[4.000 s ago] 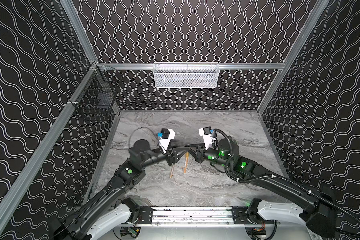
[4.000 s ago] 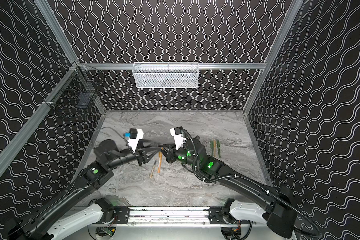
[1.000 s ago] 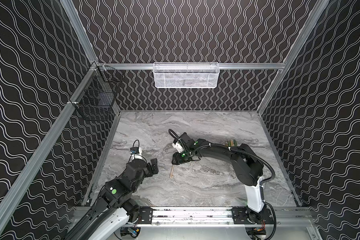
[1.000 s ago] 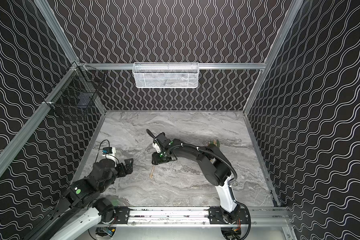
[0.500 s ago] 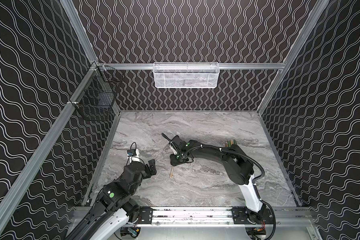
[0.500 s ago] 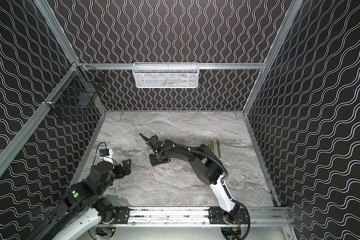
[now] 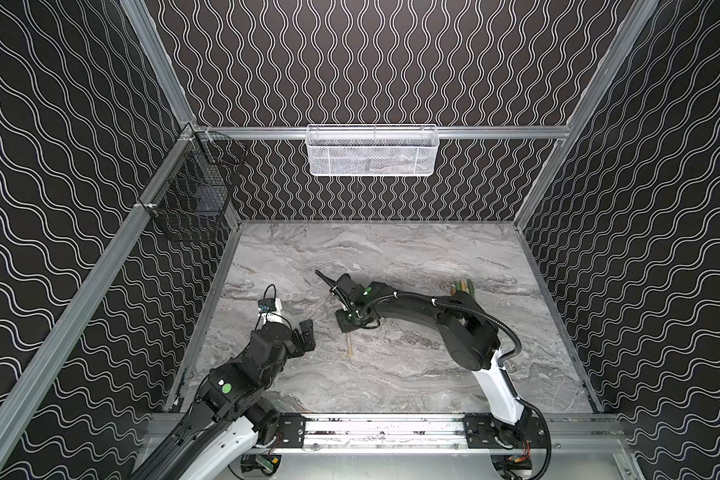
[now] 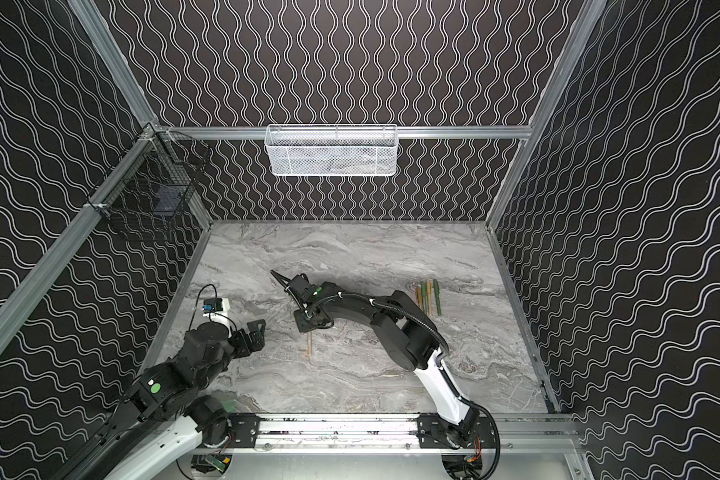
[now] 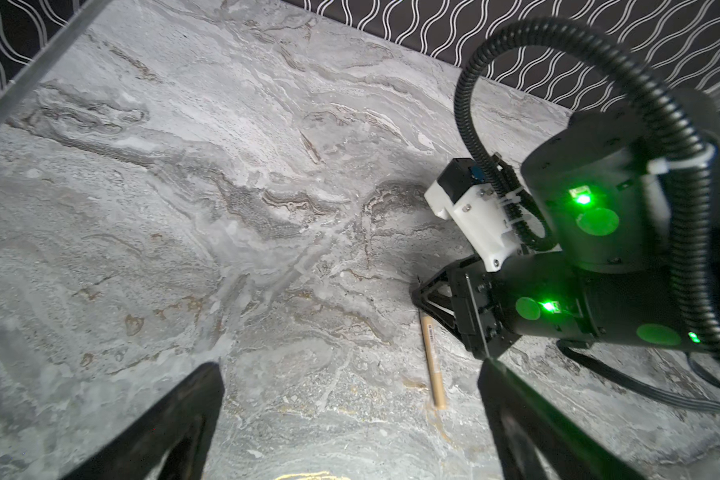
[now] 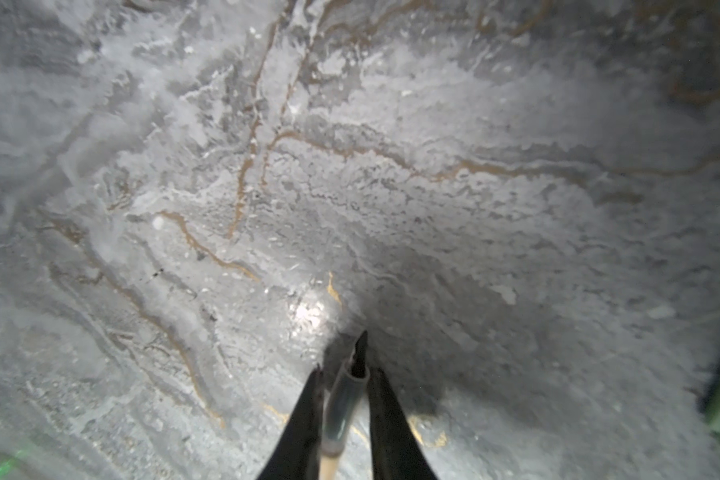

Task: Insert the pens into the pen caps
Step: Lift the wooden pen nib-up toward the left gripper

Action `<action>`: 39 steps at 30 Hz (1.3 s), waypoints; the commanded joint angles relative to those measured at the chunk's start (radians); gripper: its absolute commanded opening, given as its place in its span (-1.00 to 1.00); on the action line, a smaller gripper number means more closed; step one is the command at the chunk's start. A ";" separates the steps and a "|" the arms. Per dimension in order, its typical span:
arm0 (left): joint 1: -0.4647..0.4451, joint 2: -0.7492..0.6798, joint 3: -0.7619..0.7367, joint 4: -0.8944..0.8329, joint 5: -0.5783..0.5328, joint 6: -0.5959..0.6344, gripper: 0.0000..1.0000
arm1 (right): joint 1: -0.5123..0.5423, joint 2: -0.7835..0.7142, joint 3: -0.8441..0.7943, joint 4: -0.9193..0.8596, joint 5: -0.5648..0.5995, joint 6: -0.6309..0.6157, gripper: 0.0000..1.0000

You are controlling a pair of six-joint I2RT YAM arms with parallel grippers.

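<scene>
Right gripper [image 10: 346, 370] was nearly closed to pinch the tan pen [image 10: 342, 401] near its tip; left gripper [image 9: 350, 368], spread wide, had withdrawn; pen judged ready for lifting

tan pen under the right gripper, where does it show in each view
Both top views: tan pen lies just left of centre, far end under the right gripper.
Left wrist: on the table, one end under that gripper.
Right wrist: between the jaws, dark tip forward.
Shared landmark: the right gripper.

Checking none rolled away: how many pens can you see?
5: one tan pen mid-table in the right gripper, four pens side by side at the table's right, partly behind that arm; others may be hidden.
</scene>
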State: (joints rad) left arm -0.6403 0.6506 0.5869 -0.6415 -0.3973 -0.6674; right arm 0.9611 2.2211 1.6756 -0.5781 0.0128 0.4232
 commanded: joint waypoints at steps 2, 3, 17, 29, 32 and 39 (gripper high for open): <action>0.002 0.026 0.001 0.076 0.047 0.037 0.97 | 0.001 0.013 0.001 -0.104 0.043 -0.021 -0.64; 0.002 0.033 0.002 0.080 0.053 0.039 0.97 | 0.001 0.013 -0.002 -0.104 0.042 -0.024 -0.68; 0.002 0.091 -0.002 0.194 0.210 0.098 0.97 | -0.076 -0.144 -0.143 0.070 -0.067 -0.097 -0.92; -0.005 0.249 -0.082 0.591 0.651 0.132 0.92 | -0.233 -0.568 -0.535 0.604 -0.498 -0.137 -0.91; -0.010 0.280 -0.091 0.695 0.727 0.134 0.90 | -0.246 -0.654 -0.606 0.721 -0.601 -0.132 -0.92; -0.019 0.353 -0.100 0.923 0.891 0.109 0.80 | -0.248 -0.791 -0.766 1.018 -0.771 -0.051 -0.92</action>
State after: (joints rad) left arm -0.6563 0.9859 0.4896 0.1066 0.3901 -0.5472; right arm 0.7120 1.4616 0.9375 0.2363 -0.6449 0.3283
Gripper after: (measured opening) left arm 0.905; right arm 0.090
